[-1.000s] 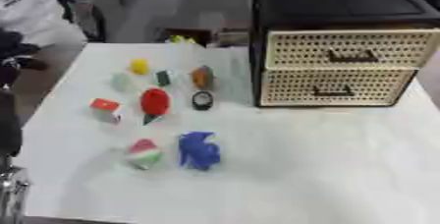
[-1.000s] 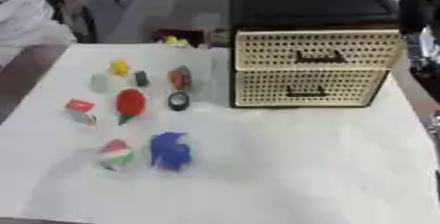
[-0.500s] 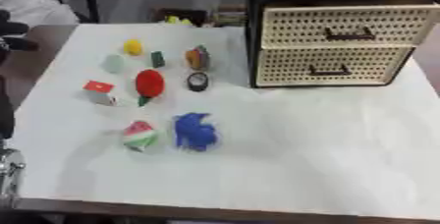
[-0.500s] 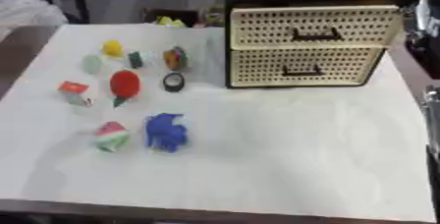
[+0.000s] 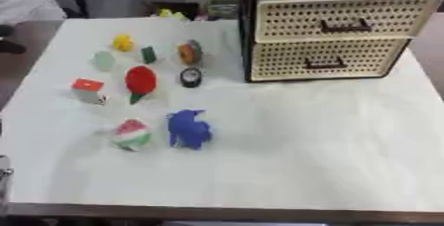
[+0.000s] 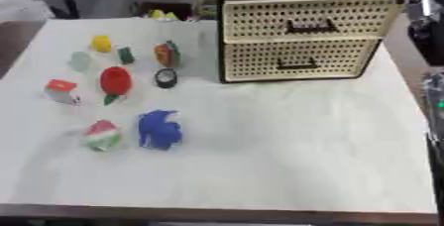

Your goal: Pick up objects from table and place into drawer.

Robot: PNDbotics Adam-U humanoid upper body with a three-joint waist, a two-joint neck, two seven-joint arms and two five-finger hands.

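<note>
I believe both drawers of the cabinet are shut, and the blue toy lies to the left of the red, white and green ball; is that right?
Not quite. The upper drawer is slightly open, and the blue toy lies to the right of the red, white and green ball, not to its left. The left eye view shows this plainly.

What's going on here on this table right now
Nothing is being handled at this moment. A handful of small toys sits on the left part of the white table: a blue figure, a red strawberry-like piece, a red, white and green ball, a yellow piece and a few others. The two-drawer cabinet stands at the back right with the upper drawer slightly open. No robot hand clearly shows over the table, so none of the toys has gone into a drawer yet.
</note>
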